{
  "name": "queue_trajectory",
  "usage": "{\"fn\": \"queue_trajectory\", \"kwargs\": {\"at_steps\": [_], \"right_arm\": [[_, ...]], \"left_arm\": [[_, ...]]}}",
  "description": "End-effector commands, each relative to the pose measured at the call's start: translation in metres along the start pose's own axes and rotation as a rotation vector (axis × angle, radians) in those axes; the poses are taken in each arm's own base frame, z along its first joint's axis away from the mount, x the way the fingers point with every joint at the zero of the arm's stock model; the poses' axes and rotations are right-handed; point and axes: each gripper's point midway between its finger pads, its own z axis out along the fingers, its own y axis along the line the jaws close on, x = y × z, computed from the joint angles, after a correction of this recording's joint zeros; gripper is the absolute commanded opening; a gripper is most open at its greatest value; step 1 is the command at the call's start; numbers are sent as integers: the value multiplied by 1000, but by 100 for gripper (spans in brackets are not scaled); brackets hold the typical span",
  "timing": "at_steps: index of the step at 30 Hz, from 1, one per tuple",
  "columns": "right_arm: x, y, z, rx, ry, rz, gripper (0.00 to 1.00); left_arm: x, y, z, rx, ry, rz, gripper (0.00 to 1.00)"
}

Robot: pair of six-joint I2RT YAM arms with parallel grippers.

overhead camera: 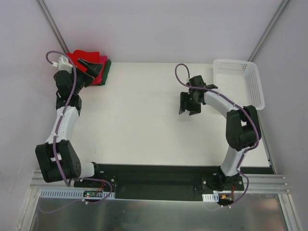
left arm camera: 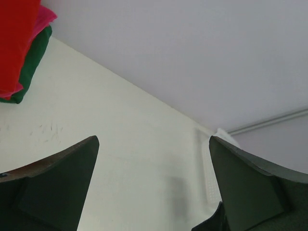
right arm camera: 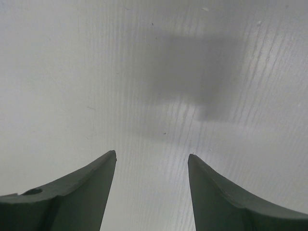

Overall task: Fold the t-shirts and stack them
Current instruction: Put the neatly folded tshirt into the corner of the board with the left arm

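Wide-open, empty left gripper (overhead camera: 91, 67) kinda half hiding the t-shirts (overhead camera: 77, 57), far left; right gripper (overhead camera: 189, 108) open too, empty, over table (overhead camera: 139, 120).

The left hand (overhead camera: 92, 70) covered part of the shirts (overhead camera: 77, 57); in its wrist view they ran off the top-left edge, and the basket (left arm camera: 220, 134) showed only a blurred sliver.

The table (overhead camera: 144, 130) is off-white. At its far left corner the bright red t-shirt (left arm camera: 17, 43), the magenta pink t-shirt (left arm camera: 44, 18) and the dark green t-shirt (left arm camera: 32, 57) are all plain. At its far right corner the lattice basket (overhead camera: 231, 62) is white. The left arm (overhead camera: 65, 122) and right arm (overhead camera: 219, 98) are white with black joints and purple cables (overhead camera: 176, 73); the left gripper (left arm camera: 154, 139) and right gripper (right arm camera: 151, 155) have dark grey-green fingers (right arm camera: 72, 202)
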Motion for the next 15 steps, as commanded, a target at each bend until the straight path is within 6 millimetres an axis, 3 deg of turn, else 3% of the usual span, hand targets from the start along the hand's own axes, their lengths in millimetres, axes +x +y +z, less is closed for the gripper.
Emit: {"fn": "queue_trajectory", "kwargs": {"at_steps": [1,7,13,15], "right_arm": [[-11,18,-22,-47,-86,-42,64],[-13,25,-35,-10,-159,-114,64],[-16,31,-53,-15,-280,-153,64],[-13,29,-54,-10,-308,-161,64]], "left_arm": [[-1,-38,-35,-57,35,339,99],[-7,-57,-70,-61,-1,419,99],[12,-65,-84,-38,22,497,99],[27,-54,-85,-72,58,504,99]]}}
